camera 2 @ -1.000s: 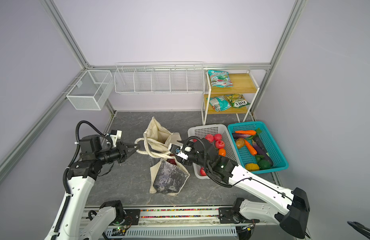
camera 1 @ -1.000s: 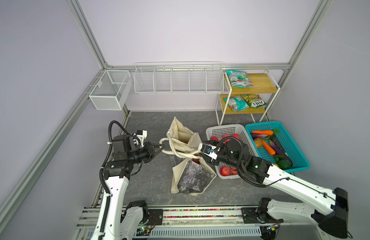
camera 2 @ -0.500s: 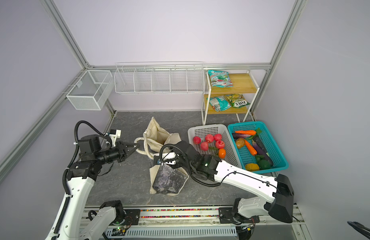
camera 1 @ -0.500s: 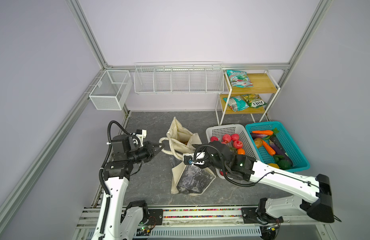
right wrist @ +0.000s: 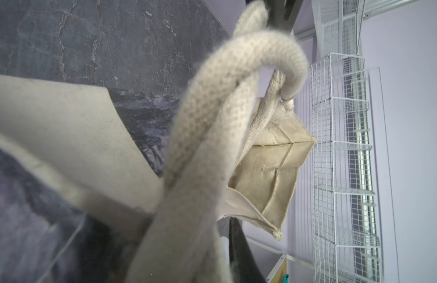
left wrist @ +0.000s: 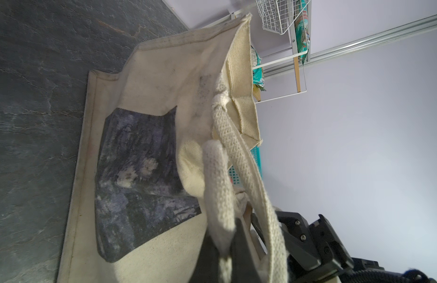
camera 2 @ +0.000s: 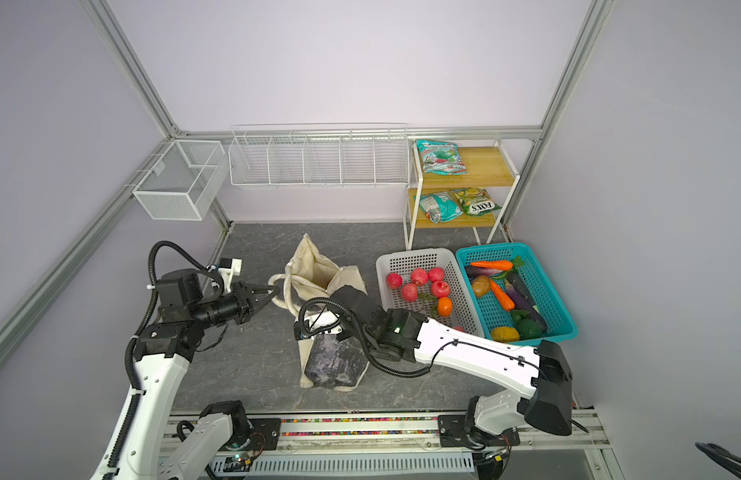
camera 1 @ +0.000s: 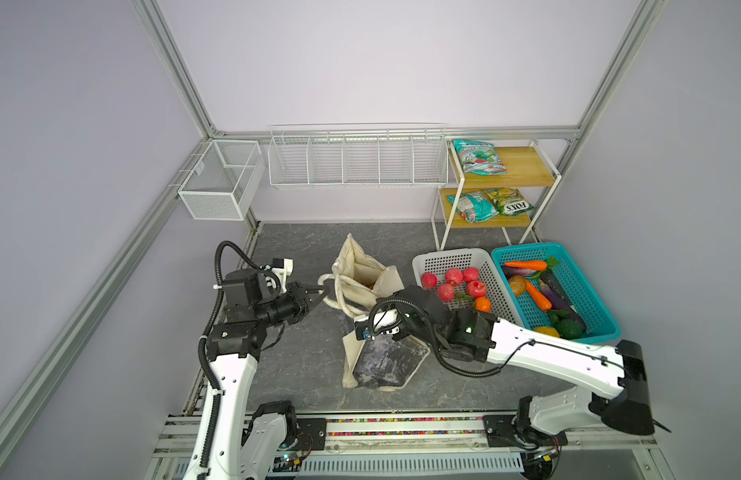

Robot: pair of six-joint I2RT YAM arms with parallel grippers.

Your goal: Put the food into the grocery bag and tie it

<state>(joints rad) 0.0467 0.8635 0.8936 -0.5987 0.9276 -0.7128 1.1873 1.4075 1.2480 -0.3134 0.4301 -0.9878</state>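
The grocery bag (camera 1: 360, 270) is a cream tote slumped mid-floor, its dark marbled panel (camera 1: 385, 361) facing the front. My left gripper (camera 1: 318, 295) is shut on one loop handle (left wrist: 217, 183), the strap pinched between its dark fingers (left wrist: 242, 245). My right gripper (right wrist: 212, 247) reaches over the bag from the right and is shut on the other handle (right wrist: 212, 137), which runs right against its one visible finger (right wrist: 237, 245). In both top views its fingertips are hidden under its own wrist. Whatever food is in the bag is hidden, but for a glimpse of something orange at its mouth.
Right of the bag, a white perforated basket (camera 1: 456, 257) holds red fruits (camera 1: 454, 276) and a small orange (camera 1: 482, 304). Beside it, a teal basket (camera 1: 568, 253) holds vegetables. A wooden shelf (camera 1: 526, 178) with snack packets stands at the back right, and wire baskets (camera 1: 356, 158) hang on the wall.
My right arm has swung left from the white basket's edge to over the bag, and its gripper has shut on a handle. The left arm has not moved.
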